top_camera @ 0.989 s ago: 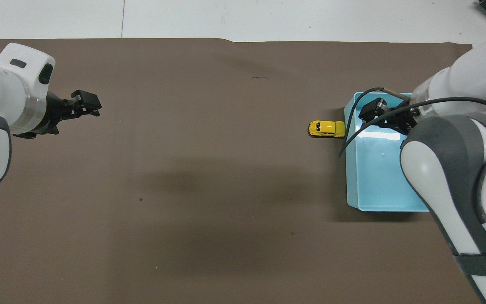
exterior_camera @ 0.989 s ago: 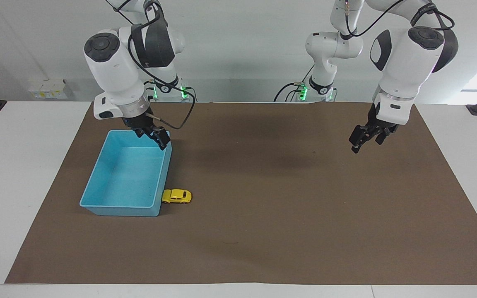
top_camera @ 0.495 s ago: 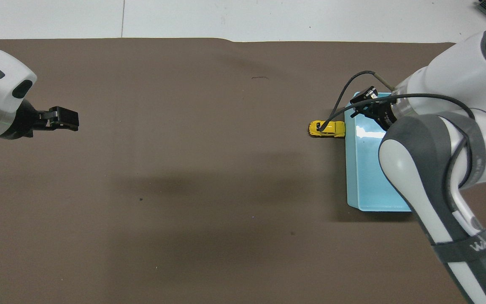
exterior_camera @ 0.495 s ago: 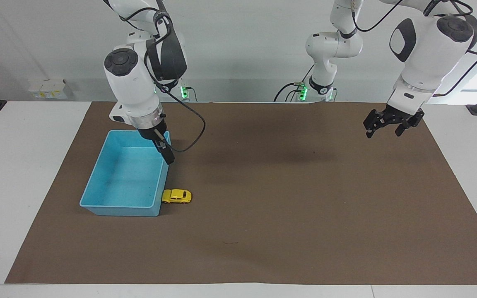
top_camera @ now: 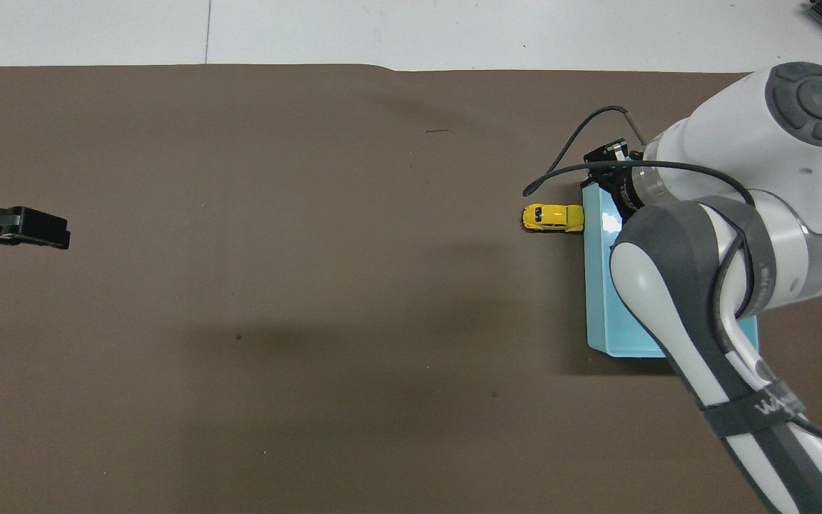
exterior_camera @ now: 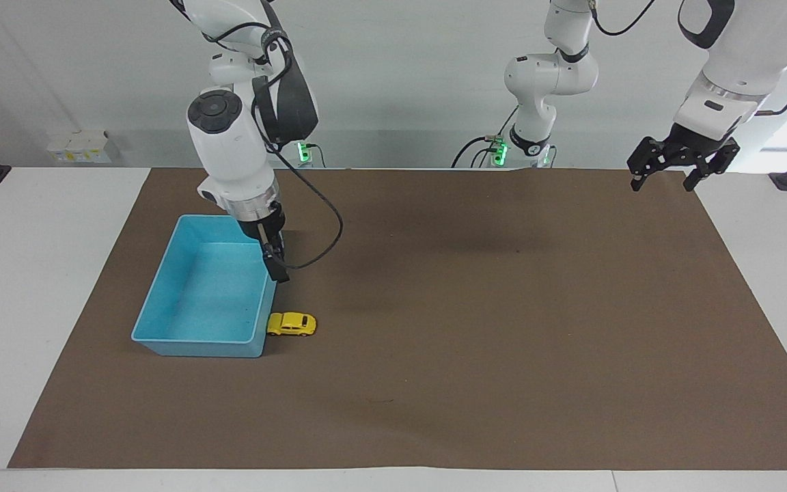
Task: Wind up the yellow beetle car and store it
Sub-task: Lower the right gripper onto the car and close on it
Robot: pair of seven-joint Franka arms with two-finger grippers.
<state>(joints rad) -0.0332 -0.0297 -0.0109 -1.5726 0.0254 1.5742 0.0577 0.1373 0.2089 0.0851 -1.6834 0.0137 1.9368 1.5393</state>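
Yellow beetle car [exterior_camera: 292, 324] sits on the mat, touching the blue bin [exterior_camera: 161, 294] wall. Looks light, hard, slick – I'd pinch across its sides. Right gripper [exterior_camera: 277, 268] hangs over the bin rim, left gripper [exterior_camera: 682, 171] waits raised – both spread, empty.

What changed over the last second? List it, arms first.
The right gripper swung from over the blue bin to hang over its wall nearer the yellow beetle car. The left gripper rose and drew back toward its table end. Both remain open, holding nothing. Car and bin unmoved.
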